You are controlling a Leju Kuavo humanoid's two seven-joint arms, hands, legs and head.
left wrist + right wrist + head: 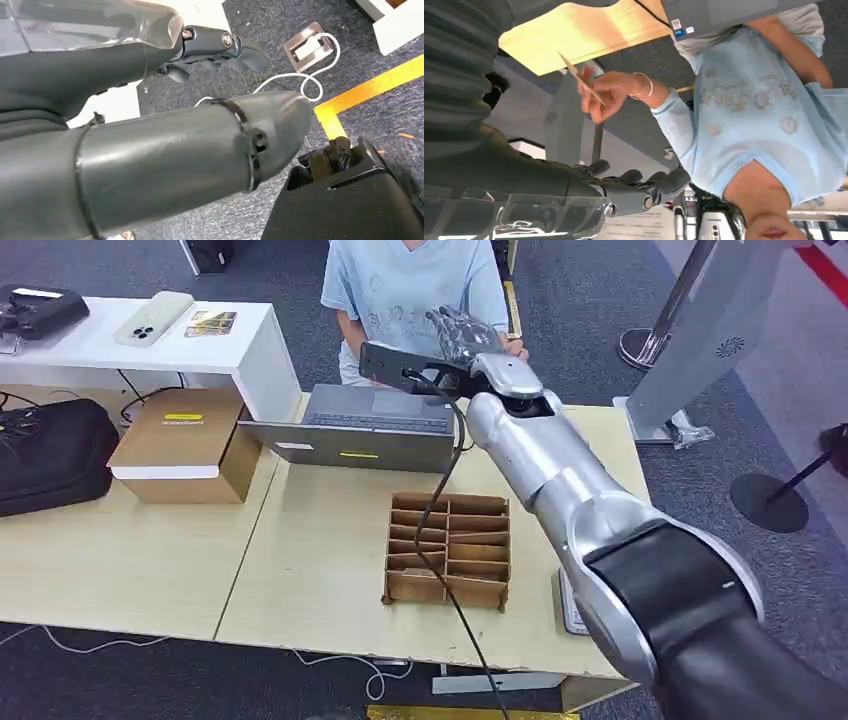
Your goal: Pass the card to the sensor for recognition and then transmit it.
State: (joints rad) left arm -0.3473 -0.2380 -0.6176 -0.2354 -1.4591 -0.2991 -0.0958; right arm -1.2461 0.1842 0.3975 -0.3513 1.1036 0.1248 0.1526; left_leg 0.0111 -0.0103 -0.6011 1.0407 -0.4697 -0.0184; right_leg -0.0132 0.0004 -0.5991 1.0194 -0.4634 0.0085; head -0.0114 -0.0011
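Note:
A person in a light blue shirt (410, 285) stands across the table and pinches the card (583, 79) in one hand (611, 92). My right hand (465, 340) is stretched out over the laptop towards that person. In the right wrist view its fingers (644, 187) are spread and hold nothing, a short way from the card. My left hand (175, 150) hangs above the carpet with nothing in it, its fingers (220, 47) loosely apart.
An open grey laptop (370, 425) sits at the table's far edge, with a slotted cardboard organizer (448, 550) in front of it. A cardboard box (185, 445) and a black bag (50, 450) lie to the left. A flat grey device (568, 605) lies at the table's right edge.

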